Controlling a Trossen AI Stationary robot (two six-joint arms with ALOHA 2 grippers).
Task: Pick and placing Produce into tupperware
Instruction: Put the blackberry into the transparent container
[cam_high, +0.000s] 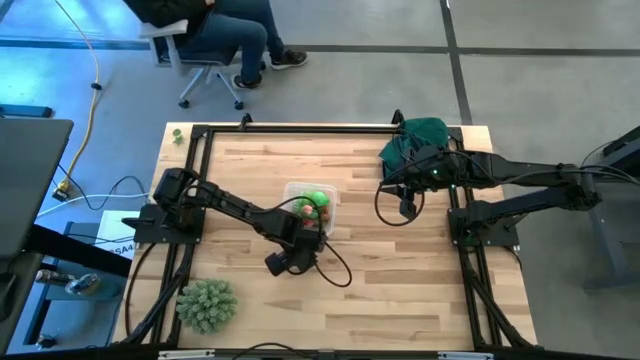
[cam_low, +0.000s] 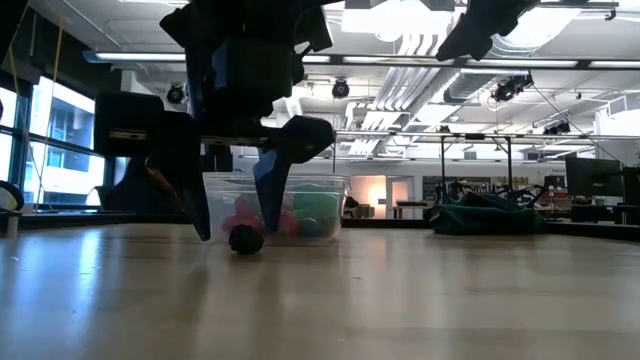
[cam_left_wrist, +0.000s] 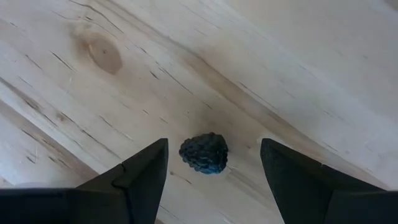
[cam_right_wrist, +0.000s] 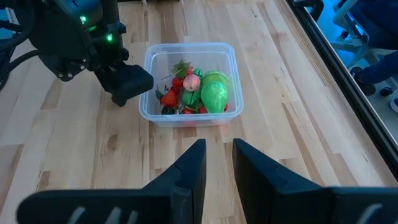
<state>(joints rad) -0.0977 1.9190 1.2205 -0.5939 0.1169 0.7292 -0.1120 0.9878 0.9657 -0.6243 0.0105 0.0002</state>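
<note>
The left tool (cam_left_wrist: 214, 180) stands low over mid-table with its fingers spread wide, a dark bumpy berry (cam_left_wrist: 204, 153) lying on the bare wood between them, touched by neither. Just beside it, toward the far edge, sits the tupperware (cam_high: 297, 190), already holding red and green produce (cam_right_wrist: 198, 91). Open wood runs from there to the near edge. The right tool (cam_right_wrist: 217, 163) hangs near the far right corner, fingers nearly together and gripping nothing, beside a dark green cloth (cam_high: 420, 138).
</note>
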